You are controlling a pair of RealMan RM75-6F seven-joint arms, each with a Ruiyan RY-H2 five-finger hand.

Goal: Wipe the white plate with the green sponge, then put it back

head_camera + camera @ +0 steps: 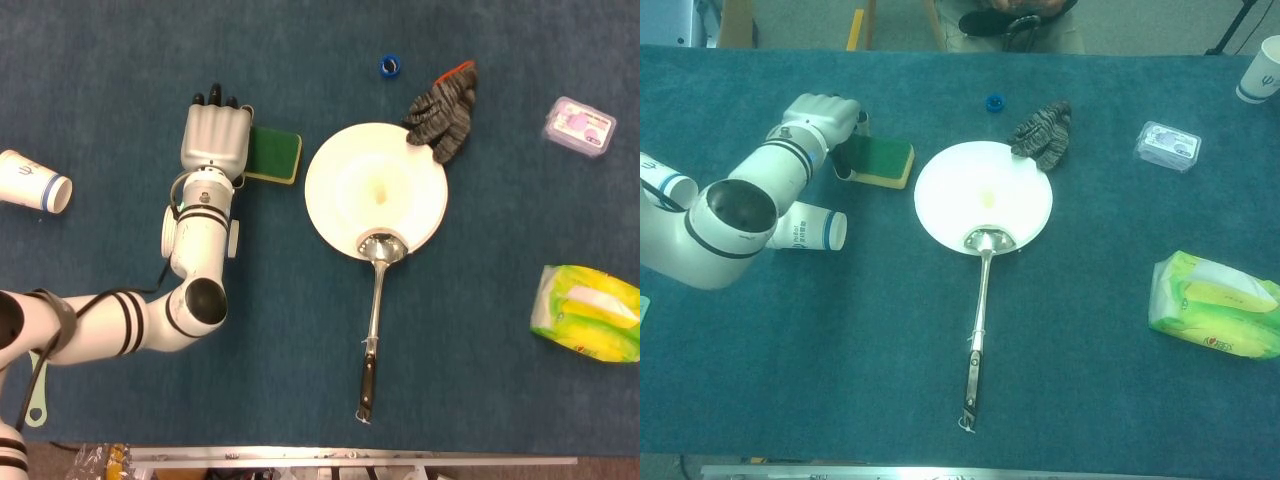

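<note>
1. Head view: the left hand (213, 135) lies palm down on the blue table (120, 60), its dark fingertips pointing toward 12 o'clock and its right edge over the left end of the green sponge (275, 154). Whether the fingers actually grip the sponge cannot be told from above.
2. Head view: the sponge sits just at 9 o'clock of the white plate (350, 175), apart from it. A metal ladle (375, 300) rests its bowl on the plate's 6 o'clock rim, the handle running toward 6 o'clock.
3. Head view: a grey glove (445, 112) overlaps the plate's rim at about 1 o'clock, with a small blue cap (388, 66) at 12 o'clock of the plate. A paper cup (32, 181) lies on its side at the far 9 o'clock edge; a tissue pack (588, 312) and a small purple box (579, 127) lie on the 3 o'clock side.
4. Chest view: the left hand (825, 116) covers the sponge's (880, 160) left end, fingers curled down at its near edge. Contact looks likely, but a firm hold cannot be told.
5. Chest view: the plate (960, 190) lies at 3 o'clock of the sponge. The right hand shows in neither view.
</note>
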